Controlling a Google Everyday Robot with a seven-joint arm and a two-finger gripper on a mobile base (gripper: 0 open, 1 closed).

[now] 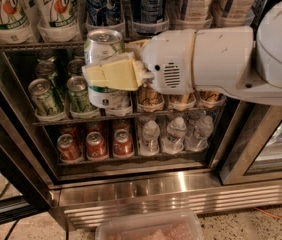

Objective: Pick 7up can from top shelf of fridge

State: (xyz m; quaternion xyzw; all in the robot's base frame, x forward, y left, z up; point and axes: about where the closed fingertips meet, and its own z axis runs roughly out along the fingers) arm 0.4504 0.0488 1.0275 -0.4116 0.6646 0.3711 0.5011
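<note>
Gripper (108,66), sitting at the 7up can (103,43) left of centre, is showing flat cream-yellow fingers (116,75). White rounded wrist housing (176,54) is carrying a slotted vent (172,75) and one small dark dot; a seam is ringing the fatter white arm (226,59).

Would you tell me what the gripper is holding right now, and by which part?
The gripper, in front of the fridge, is shut on the 7up can, its pads clamping the can's middle from the side.
</note>
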